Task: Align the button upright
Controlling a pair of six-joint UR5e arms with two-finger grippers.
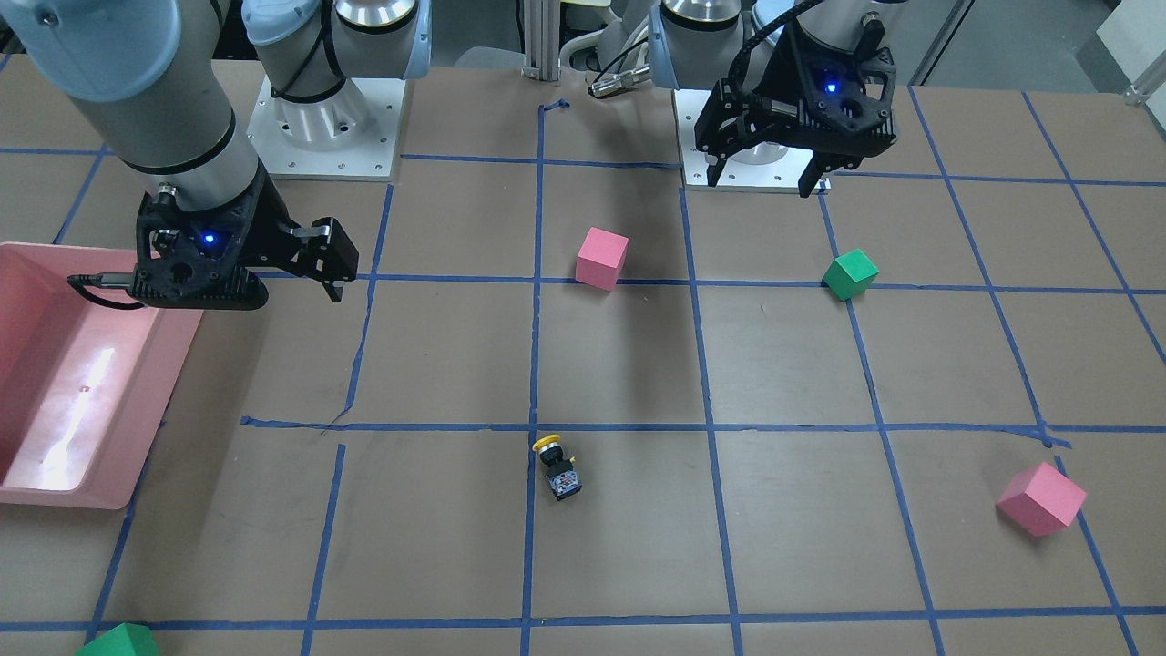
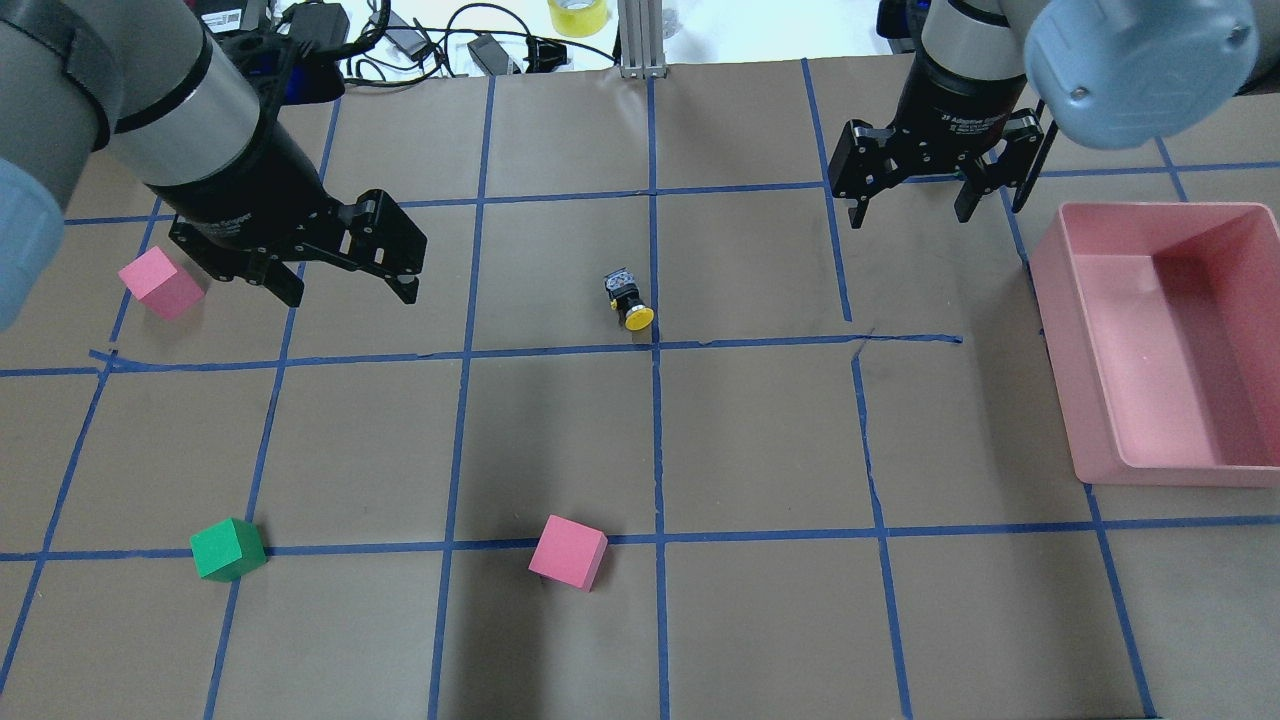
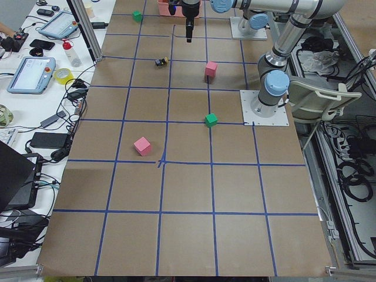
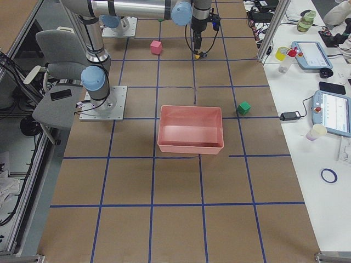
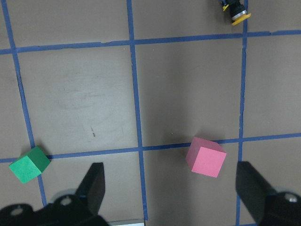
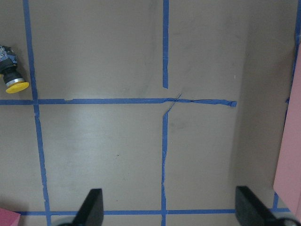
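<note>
The button (image 2: 628, 300) lies on its side near the table's middle, beside a blue tape line. Its yellow cap points toward the robot and its grey contact block points away; it also shows in the front view as the button (image 1: 557, 467). My left gripper (image 2: 350, 293) hangs open above the table, well to the left of the button, nothing between its fingers. My right gripper (image 2: 911, 218) hangs open to the button's right, also holding nothing. The left wrist view has the button (image 5: 235, 12) at its top edge, and in the right wrist view the button (image 6: 11, 75) lies at the left edge.
A pink tray (image 2: 1060, 300) stands at the right. One pink cube (image 2: 160, 282) sits close to my left gripper, another pink cube (image 2: 567, 552) near the front centre, and a green cube (image 2: 228, 549) at the front left. Blue tape lines grid the brown table.
</note>
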